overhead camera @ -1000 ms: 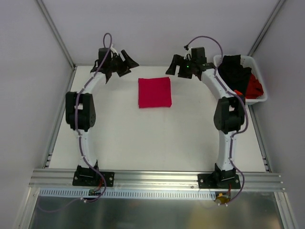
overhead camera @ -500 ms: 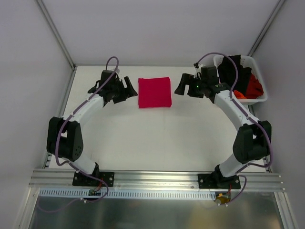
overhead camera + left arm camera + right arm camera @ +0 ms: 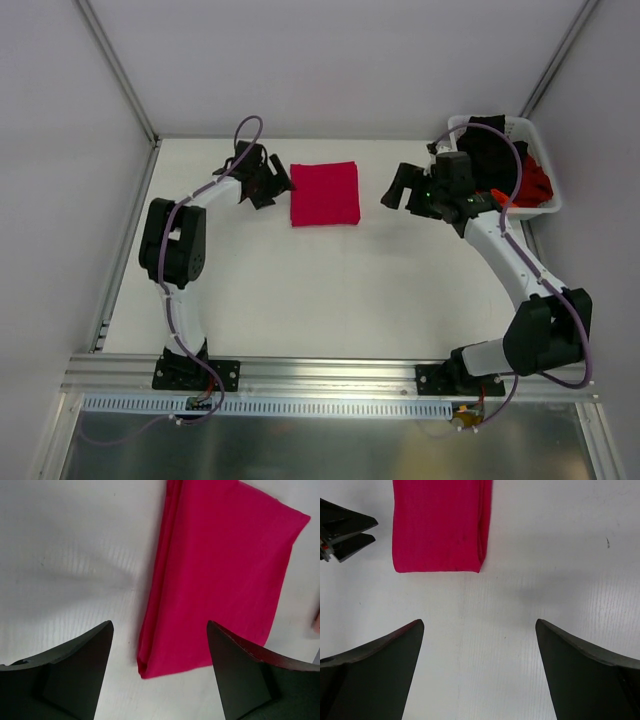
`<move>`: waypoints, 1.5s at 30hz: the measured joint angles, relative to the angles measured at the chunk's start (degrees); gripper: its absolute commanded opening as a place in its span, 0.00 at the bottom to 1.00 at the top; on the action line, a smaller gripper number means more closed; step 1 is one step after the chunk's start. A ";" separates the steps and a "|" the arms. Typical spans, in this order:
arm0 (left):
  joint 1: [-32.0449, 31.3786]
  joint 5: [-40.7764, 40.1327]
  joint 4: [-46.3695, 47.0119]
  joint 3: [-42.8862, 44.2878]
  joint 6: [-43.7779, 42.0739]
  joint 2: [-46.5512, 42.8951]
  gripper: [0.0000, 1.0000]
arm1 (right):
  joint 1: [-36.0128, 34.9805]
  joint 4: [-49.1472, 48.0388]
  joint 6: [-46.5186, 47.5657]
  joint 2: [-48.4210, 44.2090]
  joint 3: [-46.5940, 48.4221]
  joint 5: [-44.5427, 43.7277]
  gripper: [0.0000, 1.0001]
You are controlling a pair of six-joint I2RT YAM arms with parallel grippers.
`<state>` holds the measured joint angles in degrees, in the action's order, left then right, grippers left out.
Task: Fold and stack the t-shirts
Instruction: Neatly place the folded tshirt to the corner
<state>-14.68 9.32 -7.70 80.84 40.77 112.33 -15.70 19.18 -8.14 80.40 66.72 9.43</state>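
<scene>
A crimson-pink t-shirt (image 3: 325,194) lies folded into a neat rectangle on the white table (image 3: 330,290), towards the far side and roughly midway between the two arms. Nothing holds it.

The left gripper (image 3: 272,188) sits just beside the shirt's left edge. Its jaws are spread wide and hold nothing. In the left wrist view one corner of the folded shirt (image 3: 220,570), with its layered fold edge, lies between the two dark fingers (image 3: 75,670). The right-hand finger overlaps the cloth in that view, but I cannot tell whether it touches it or hangs above it. The shirt runs out of frame at the top, and both fingers are cut off at the bottom.

The right gripper (image 3: 402,190) is to the right of the shirt, with bare table between them. Its jaws are fully apart and empty. From the right wrist camera the shirt (image 3: 440,525) lies beyond the fingertips, its far part cut off by the top edge. The left gripper's dark tips poke in at the left edge of that view.

A white plastic basket (image 3: 545,150) stands at the far right corner of the table. It holds a black t-shirt (image 3: 490,150) and an orange-red t-shirt (image 3: 533,185), both crumpled. The right arm and its purple cable cross in front of the basket's left side. That hides part of the heap, so I cannot tell how many garments are inside.
</scene>
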 measured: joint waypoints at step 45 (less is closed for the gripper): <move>0.13 5.70 9.27 -0.22 4.87 6.60 0.76 | 6.88 -4.00 -0.79 3.50 3.85 5.84 0.99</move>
<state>-14.55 15.03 1.56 80.62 45.65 118.93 -8.82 15.18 -8.93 83.90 70.57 15.27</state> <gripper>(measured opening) 0.762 0.991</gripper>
